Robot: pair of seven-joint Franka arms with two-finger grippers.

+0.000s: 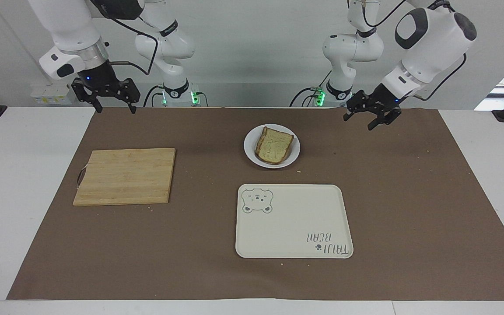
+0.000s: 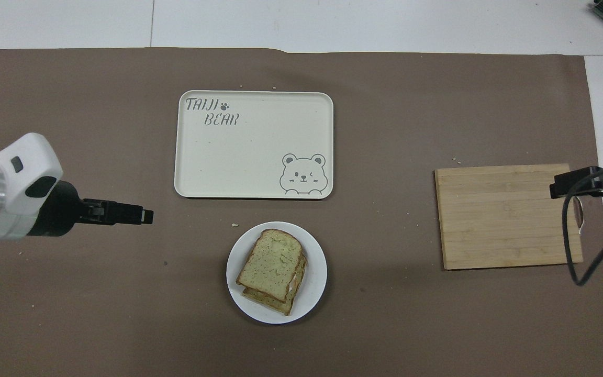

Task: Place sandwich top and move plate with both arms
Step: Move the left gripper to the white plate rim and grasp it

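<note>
- Wooden cutting board (image 1: 125,176) lies toward the right arm's end; the right gripper (image 1: 105,94) hangs above the tabletop edge there, jaws open, empty.
- White plate (image 1: 250,151) sits mid-tabletop, the sandwich top (image 1: 274,144) stacked on it, pale crumb, brown crust.
- Left gripper (image 1: 372,114), jaws open, is the closer one.

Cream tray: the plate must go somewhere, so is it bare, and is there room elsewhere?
The cream rectangular bear tray lies bare, as does the wooden cutting board. Brown mat between them is open. Only the small white plate is occupied.
</note>
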